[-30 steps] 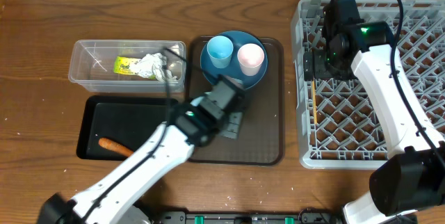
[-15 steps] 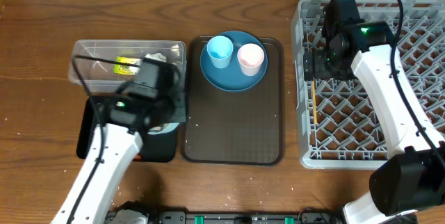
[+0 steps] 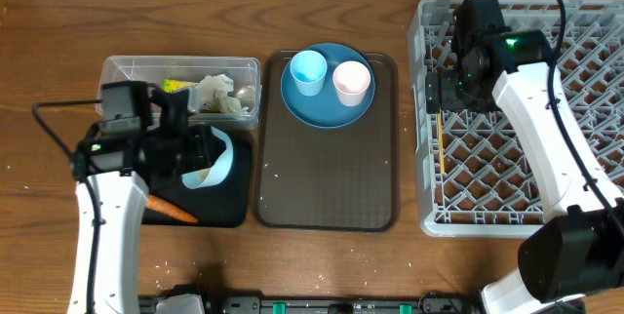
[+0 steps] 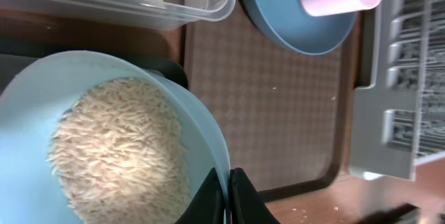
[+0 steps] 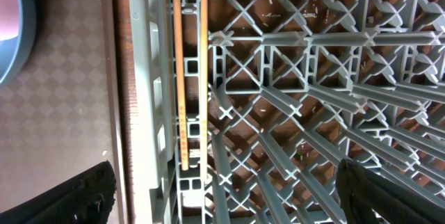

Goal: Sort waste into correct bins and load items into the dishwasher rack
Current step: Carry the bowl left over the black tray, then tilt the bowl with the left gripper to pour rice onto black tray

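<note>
My left gripper (image 4: 228,197) is shut on the rim of the white bowl with the pale blue inside (image 4: 111,140), which has loose rice (image 4: 118,158) only in its bottom. In the overhead view I hold the bowl (image 3: 213,161) tilted over the shallow black tray (image 3: 136,182), where the orange carrot piece (image 3: 171,211) lies. The clear tub (image 3: 180,90) holds the crumpled tissue (image 3: 219,95) and the yellow-green wrapper (image 3: 174,86). The blue plate (image 3: 327,85) carries the light blue cup (image 3: 308,70) and the pink cup (image 3: 352,81). My right gripper (image 5: 222,196) is open above the grey rack (image 3: 526,109), where the chopsticks (image 5: 184,71) lie.
The brown serving tray (image 3: 327,177) lies between the bins and the rack, with the plate at its far end. A few rice grains are scattered on the wooden table near the front edge (image 3: 166,265).
My left arm has swung left from the brown tray, carrying the bowl over the black tray. The right arm has not moved.
</note>
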You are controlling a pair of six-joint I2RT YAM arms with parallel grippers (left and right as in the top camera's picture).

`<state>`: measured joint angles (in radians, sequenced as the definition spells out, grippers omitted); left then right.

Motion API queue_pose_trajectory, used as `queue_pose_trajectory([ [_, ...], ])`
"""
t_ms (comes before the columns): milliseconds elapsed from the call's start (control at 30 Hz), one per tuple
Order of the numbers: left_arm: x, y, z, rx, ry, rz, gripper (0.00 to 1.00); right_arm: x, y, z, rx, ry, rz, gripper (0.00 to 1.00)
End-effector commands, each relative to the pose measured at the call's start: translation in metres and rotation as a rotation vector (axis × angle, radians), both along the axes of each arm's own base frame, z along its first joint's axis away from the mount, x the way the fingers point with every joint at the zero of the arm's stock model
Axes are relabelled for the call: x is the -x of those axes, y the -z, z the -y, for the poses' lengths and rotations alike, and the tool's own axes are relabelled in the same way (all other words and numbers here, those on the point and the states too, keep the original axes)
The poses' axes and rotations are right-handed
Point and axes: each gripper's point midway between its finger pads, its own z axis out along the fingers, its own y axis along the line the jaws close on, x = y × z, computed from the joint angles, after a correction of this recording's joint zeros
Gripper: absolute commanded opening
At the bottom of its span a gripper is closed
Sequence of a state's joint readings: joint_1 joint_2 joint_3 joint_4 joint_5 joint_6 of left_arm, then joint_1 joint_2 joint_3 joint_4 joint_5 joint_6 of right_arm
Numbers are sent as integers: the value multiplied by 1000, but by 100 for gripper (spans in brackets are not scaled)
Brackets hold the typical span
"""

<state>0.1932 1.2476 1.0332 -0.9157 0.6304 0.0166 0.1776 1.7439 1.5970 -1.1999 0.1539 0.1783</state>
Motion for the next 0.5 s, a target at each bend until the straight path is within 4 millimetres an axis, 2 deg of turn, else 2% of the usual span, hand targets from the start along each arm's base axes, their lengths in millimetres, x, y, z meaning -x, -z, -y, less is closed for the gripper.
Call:
queue_pose_trajectory([
  [0,5,-7,4,136,49,60,6,-1,-3,3,-1,14,9,99],
  [167,12,-11,-3,312,20,117,7,-1,-3,3,-1,14,9,99],
  [300,16,-6,-22,368,-48,158,6,-1,-3,3,-1,14,9,99],
  [467,19,-9,-40,464,-131,213,7,-1,-3,3,-1,14,9,99],
])
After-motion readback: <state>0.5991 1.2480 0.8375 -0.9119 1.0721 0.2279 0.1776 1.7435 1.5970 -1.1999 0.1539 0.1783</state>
